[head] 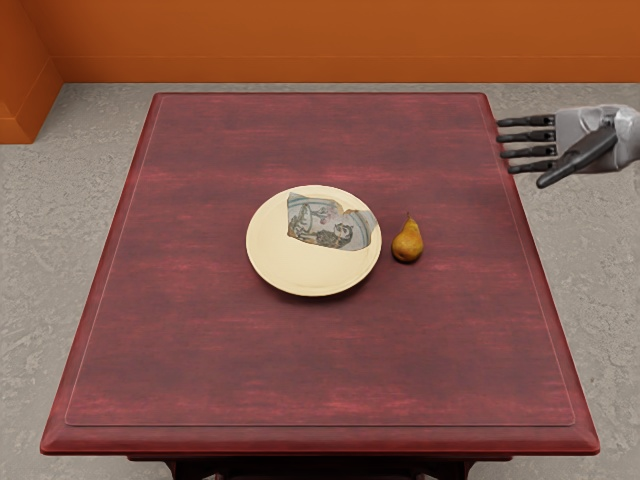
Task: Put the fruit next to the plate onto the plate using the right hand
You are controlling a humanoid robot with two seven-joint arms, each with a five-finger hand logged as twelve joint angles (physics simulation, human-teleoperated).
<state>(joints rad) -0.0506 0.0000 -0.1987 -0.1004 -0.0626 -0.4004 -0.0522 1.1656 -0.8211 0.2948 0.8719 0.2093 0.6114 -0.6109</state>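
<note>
An orange wall (300, 40) and a grey speckled floor (50, 250) frame a dark red wooden tabletop (200, 340), which fills most of the head view. Near the middle of that surface sits a round, cream-coloured plate (290, 275). A patch of grey and dark pattern covers much of the back half of its face, and the rest of the face is plain. The right hand (590, 135) shows well off to the plate's right and farther back, at the picture's right edge, hanging just past the far right edge of the tabletop rather than over the wood. It is a pale grey hand with dark fingers (525, 136). Four of them lie stretched out straight, side by side with narrow gaps between them, their tips pointing back toward the plate's side of the scene and reaching about to the tabletop's edge. The thumb (575, 160) slants downward beneath them. The fingers are extended and relaxed, and they hold nothing. The smallest thing is the pear (407, 242), golden brown, standing with its narrow stem end up. It rests on the wood just beside the plate's right rim, level with the plate's middle, not on the plate itself. From the fingers the pear lies well apart, nearer the front of the tabletop and to the plate's side of their tips, with a stretch of red wood between them.
</note>
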